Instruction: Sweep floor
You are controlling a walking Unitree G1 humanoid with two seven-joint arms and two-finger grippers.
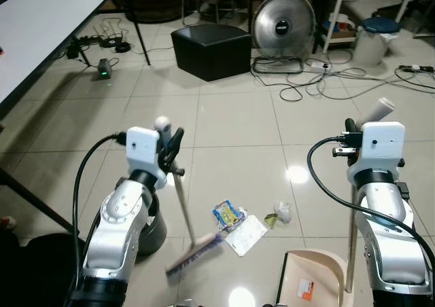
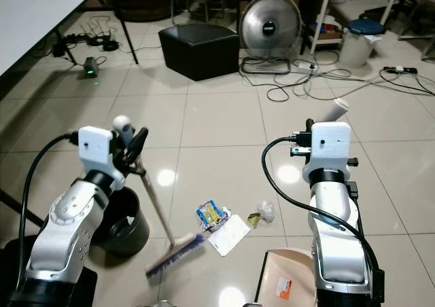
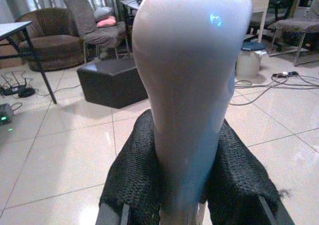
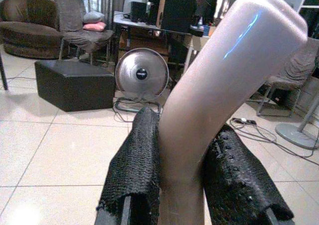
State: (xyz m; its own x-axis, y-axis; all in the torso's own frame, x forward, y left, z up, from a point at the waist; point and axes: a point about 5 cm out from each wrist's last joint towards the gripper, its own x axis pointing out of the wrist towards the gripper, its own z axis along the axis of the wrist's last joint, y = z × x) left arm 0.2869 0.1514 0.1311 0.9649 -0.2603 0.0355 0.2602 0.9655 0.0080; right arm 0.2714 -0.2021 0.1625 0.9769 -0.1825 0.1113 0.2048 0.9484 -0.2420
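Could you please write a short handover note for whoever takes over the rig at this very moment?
Left gripper: shut on the broom handle; bristles rest on the floor beside the litter.
Right gripper: shut on the dustpan handle; the pan sits on the floor, right of the litter.
Done: no litter in the pan yet.
Left: wrapper, paper and crumpled scrap are outside the pan.

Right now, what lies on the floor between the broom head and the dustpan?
In the left eye view, litter lies between the broom head and the dustpan: a colourful wrapper, a white paper and a crumpled scrap.
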